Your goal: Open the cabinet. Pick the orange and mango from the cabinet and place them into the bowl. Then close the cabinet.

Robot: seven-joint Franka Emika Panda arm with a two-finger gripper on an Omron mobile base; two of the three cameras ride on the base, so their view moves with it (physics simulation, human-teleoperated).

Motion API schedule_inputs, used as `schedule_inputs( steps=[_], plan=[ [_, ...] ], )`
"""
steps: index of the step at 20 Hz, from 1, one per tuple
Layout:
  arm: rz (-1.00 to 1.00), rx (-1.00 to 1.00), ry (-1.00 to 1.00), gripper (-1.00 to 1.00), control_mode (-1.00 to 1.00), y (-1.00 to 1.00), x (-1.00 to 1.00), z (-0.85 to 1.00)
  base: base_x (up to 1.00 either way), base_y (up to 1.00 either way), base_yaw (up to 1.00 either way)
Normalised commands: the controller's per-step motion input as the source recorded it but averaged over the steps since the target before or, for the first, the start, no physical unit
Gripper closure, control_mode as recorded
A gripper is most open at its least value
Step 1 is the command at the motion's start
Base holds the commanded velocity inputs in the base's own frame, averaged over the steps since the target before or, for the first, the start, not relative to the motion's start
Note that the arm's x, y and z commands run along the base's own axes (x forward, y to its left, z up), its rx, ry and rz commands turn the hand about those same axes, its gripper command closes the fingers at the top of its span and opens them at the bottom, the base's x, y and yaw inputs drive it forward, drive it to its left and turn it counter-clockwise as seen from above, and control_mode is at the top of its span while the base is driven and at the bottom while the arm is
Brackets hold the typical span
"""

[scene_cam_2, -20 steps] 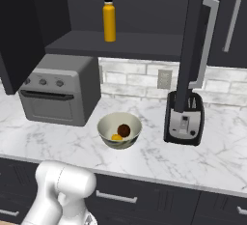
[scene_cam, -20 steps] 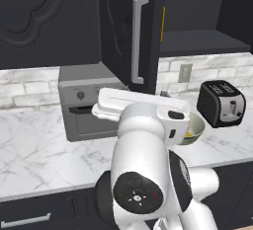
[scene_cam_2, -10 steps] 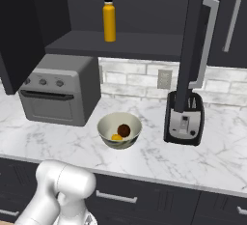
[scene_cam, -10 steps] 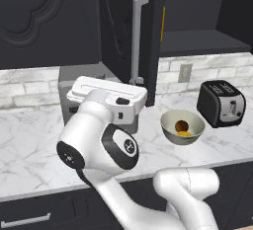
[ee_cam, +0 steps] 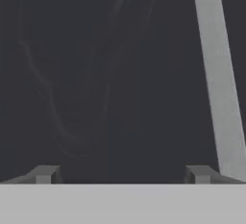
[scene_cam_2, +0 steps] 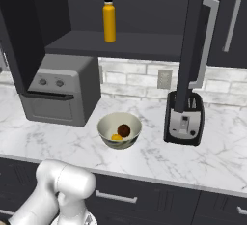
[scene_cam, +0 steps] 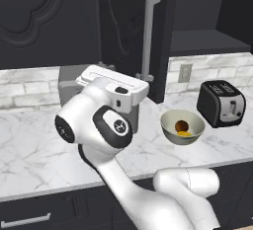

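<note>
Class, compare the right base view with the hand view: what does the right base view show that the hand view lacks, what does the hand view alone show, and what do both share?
Right base view alone: the bowl on the counter, holding the orange and the mango; a yellow bottle on the cabinet shelf; the toaster oven; the toaster.

Hand view alone: the open gripper, its fingertips wide apart, close up to a raised door panel and its silver bar handle.

Both: the black cabinet door.
</note>
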Motion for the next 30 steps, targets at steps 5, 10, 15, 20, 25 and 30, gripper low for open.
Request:
schedule_inputs(
  steps=[5,10,15,20,25,30],
  plan=[
    [0.02,0.16,0.00,-1.00,-1.00,-0.98,0.66,-0.34,0.00,0.00,0.00],
    [0.07,0.17,-0.02,-1.00,-1.00,-1.00,0.75,-0.44,0.00,0.00,0.00],
    [0.08,0.12,0.00,-1.00,-1.00,-0.80,0.97,-0.31,0.00,0.00,0.00],
    [0.04,0.09,0.01,-1.00,-1.00,-0.53,1.00,-0.20,0.00,0.00,0.00],
    [0.01,0.06,0.02,-1.00,-1.00,-0.37,0.99,-0.17,0.00,0.00,0.00],
    [0.04,0.01,0.00,-1.00,-1.00,-0.33,0.87,-0.31,0.00,0.00,0.00]
  ],
)
